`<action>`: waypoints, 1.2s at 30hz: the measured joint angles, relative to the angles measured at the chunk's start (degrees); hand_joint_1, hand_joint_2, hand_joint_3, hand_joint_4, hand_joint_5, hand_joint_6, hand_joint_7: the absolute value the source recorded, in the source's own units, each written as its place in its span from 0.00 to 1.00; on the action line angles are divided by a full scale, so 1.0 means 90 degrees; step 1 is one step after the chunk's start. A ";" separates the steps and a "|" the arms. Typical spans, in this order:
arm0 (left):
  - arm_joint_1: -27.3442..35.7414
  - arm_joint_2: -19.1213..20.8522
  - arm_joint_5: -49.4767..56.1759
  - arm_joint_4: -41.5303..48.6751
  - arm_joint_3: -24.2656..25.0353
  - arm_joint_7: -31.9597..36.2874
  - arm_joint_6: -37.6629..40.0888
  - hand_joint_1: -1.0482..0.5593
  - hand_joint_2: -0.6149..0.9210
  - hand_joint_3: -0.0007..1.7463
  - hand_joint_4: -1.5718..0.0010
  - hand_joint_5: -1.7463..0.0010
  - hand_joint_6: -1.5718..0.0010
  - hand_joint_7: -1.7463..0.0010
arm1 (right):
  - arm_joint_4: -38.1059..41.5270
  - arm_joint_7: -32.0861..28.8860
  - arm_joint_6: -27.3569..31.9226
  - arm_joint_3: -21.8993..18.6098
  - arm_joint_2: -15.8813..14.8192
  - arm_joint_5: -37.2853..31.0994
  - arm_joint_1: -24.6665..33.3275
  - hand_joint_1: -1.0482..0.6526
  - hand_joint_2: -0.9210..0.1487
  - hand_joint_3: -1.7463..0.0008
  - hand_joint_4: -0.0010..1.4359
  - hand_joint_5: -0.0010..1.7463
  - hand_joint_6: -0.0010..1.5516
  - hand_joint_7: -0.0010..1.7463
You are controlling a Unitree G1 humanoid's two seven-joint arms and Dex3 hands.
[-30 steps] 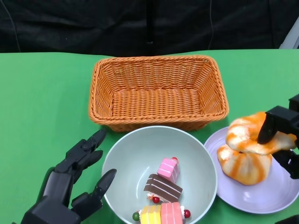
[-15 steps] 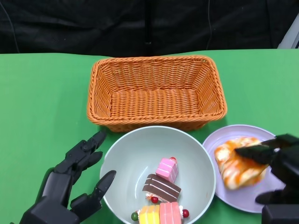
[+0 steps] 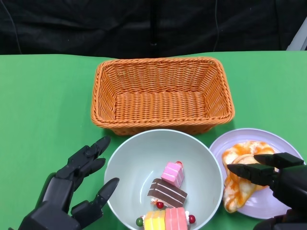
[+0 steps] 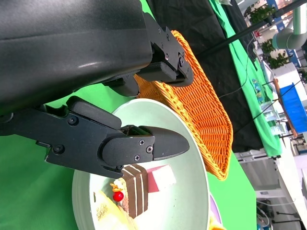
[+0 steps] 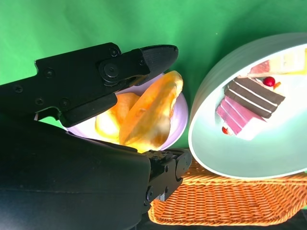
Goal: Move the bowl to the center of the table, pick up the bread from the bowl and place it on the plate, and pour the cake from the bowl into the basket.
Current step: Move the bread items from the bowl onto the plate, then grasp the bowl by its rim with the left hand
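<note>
Bowl (image 3: 163, 179) sits lower centre, just right of your left hand (image 3: 72, 191), whose fingers are spread, empty; right hand (image 3: 276, 179) hovers open over bread (image 3: 240, 184).

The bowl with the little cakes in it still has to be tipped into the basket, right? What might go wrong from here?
1. The bowl sits close beside the plate, so lifting it could knock the plate or the bread.
2. The cakes lie loose and could spill short of the basket.
3. The left hand is open beside the smooth rim; a weak grip might slip.
</note>
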 measured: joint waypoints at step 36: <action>0.0008 0.0000 -0.0026 -0.0059 0.0067 -0.0056 0.0083 0.28 1.00 0.26 0.90 0.64 0.75 1.00 | 0.0455 -0.1716 0.0572 0.0001 0.0523 -0.1679 -0.0137 0.19 0.00 0.86 0.00 0.20 0.07 0.01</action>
